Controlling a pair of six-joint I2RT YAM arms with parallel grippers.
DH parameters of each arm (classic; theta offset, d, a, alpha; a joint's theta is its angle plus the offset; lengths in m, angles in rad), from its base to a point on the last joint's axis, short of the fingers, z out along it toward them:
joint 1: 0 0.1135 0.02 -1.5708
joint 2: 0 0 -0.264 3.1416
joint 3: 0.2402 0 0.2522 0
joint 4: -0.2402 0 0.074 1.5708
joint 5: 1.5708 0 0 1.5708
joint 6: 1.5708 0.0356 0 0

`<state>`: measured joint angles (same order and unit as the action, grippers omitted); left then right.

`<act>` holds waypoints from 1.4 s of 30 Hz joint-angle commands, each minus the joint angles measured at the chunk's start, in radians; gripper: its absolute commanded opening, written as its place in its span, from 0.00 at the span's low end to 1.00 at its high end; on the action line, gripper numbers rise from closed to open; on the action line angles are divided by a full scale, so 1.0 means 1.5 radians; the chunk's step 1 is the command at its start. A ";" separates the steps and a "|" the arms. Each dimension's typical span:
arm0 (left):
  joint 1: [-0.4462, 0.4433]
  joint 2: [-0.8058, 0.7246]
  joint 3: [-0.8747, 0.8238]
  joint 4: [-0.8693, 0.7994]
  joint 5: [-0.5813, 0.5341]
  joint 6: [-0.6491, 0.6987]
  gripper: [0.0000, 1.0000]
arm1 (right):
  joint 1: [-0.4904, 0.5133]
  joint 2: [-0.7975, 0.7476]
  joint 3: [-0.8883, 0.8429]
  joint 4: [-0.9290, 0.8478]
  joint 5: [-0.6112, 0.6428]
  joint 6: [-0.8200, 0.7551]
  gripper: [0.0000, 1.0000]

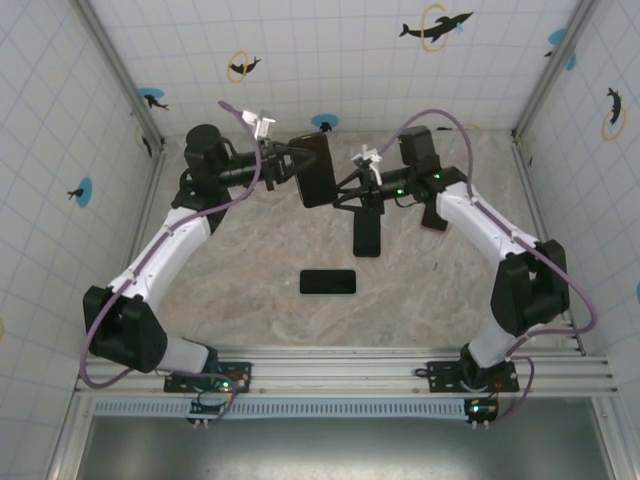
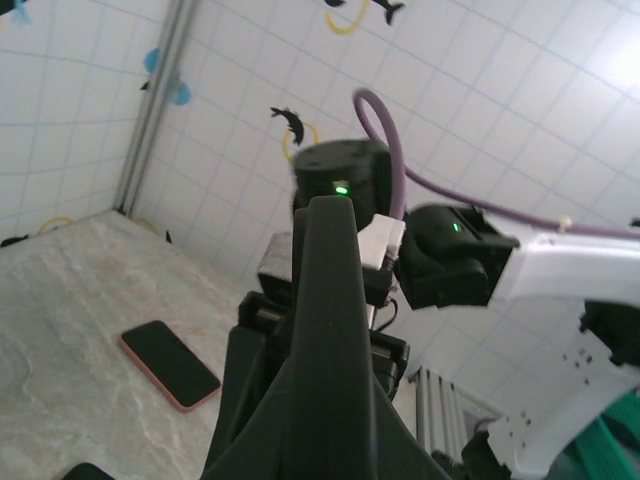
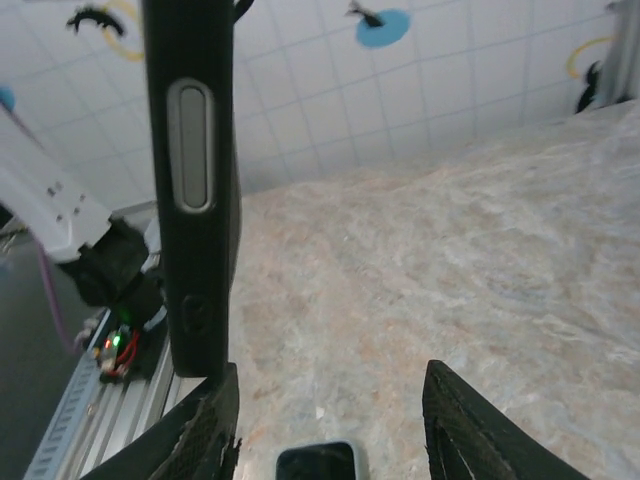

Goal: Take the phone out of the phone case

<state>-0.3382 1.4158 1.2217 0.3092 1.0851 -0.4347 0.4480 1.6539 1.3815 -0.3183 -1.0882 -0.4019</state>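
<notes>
Item: black slab phone in its dark rubbery case [image 1: 315,168], raised above the table [image 1: 250,260] | left pincer [image 1: 292,166] clamped on it | right pincer [image 3: 330,400] spread, empty, just beside its edge | handling: I judge the case pliable, the phone stiff and slick; peel at a corner.

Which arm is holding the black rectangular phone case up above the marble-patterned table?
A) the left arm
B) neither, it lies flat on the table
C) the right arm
A: the left jaws are clamped on the black rectangular phone case, raised above the marble-patterned table, while the right jaws stand open beside it.
</notes>
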 commanded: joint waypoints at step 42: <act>0.015 0.017 0.031 -0.004 0.081 0.037 0.00 | 0.022 -0.001 0.033 -0.117 -0.045 -0.148 0.20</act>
<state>-0.3195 1.4403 1.2461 0.2558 1.1889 -0.3447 0.4843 1.6749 1.4406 -0.4587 -1.1442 -0.5861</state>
